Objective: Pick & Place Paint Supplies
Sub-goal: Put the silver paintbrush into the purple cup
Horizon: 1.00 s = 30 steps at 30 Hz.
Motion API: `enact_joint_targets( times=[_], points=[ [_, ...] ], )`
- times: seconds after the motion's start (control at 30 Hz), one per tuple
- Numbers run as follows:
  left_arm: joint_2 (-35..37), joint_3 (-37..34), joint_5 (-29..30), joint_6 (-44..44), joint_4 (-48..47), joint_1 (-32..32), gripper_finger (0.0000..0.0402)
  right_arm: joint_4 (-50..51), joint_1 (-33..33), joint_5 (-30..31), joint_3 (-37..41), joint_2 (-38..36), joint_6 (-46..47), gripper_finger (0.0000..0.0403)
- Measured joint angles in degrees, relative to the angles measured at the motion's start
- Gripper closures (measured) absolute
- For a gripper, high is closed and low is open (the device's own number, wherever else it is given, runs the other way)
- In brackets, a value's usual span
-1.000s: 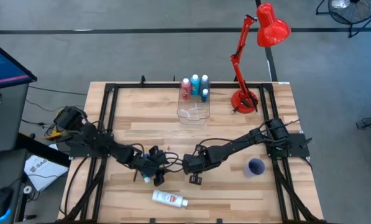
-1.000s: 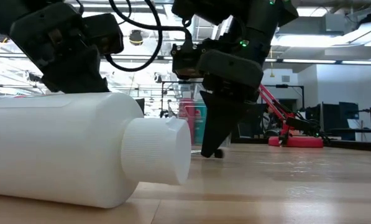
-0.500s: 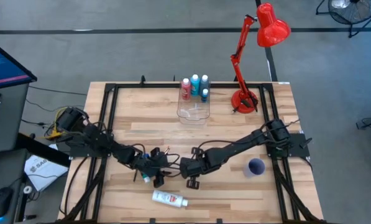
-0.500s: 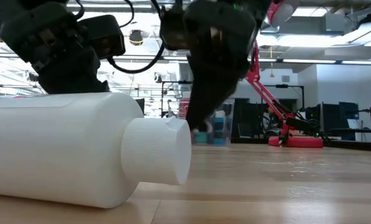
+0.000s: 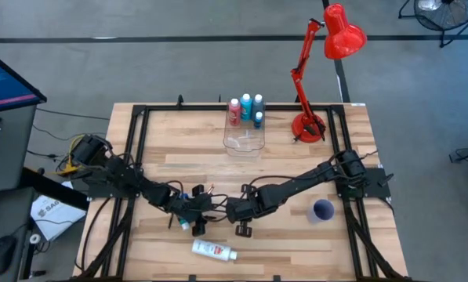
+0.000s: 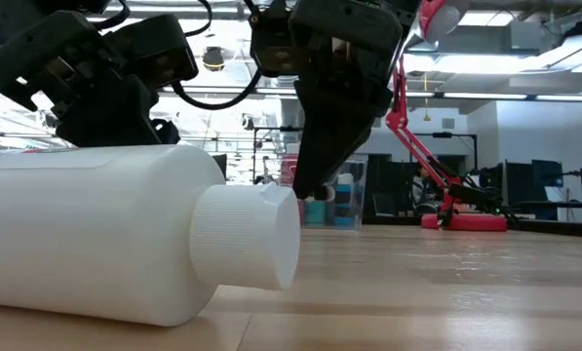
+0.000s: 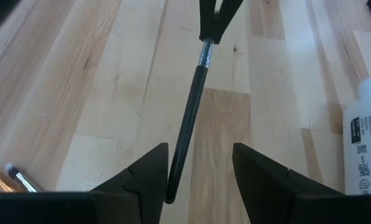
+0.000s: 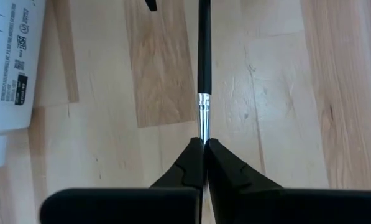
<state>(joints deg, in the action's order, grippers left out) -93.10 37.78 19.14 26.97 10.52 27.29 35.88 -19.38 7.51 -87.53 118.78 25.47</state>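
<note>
Right gripper (image 8: 204, 144): fingers pressed together on the metal ferrule end of a thin black paintbrush (image 8: 203, 50), low over the front-centre of the table (image 5: 296, 243).
Left gripper (image 7: 200, 163): fingers spread apart, one on each side of the paintbrush handle's far end; no contact with the handle is visible in the left wrist view.
Paintbrush position: spans the gap between the two grippers, which face each other near the table's front-centre.
White bottle (image 5: 213, 250): lying on its side near the front edge of the table, just in front of both grippers.
Standing bottles (image 5: 246, 108): a pink-red, a light blue, a dark blue and a small blue one grouped upright at the table's back edge.
Clear box (image 5: 244, 142): around the standing bottles, which are in its back part.
Purple cup (image 5: 322, 210): right side of the table, beside the right arm.
Red desk lamp (image 5: 321, 63): back-right corner.
</note>
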Motion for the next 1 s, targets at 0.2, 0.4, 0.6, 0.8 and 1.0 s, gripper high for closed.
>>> enact_joint_targets(
  times=[0.2, 0.4, 0.6, 0.8, 1.0],
  points=[
    [0.0, 0.0, 0.0, 0.2, 0.0, -0.1, 0.0229, -0.5, 0.0, -0.1, 0.0, 0.0, 0.7, 0.0403],
    [0.0, 0.0, -0.1, 0.4, 0.0, -0.1, 0.0229, -0.5, 0.0, -0.1, 0.0, 0.0, 1.0, 0.0403],
    [0.0, 0.0, -0.8, 0.5, 0.0, -0.8, 0.0252, -0.8, 0.5, -0.2, 0.0, 0.0, 1.5, 0.0403],
    [0.0, 0.0, -3.7, 2.2, -0.2, -2.5, 0.0297, -0.8, 0.9, -0.4, 0.0, 0.0, 1.6, 0.0403],
    [0.0, -0.1, -5.7, 2.0, -0.3, -3.4, 0.033, -0.8, 0.9, -0.4, 0.0, 0.0, 1.6, 0.0403]
  ],
)
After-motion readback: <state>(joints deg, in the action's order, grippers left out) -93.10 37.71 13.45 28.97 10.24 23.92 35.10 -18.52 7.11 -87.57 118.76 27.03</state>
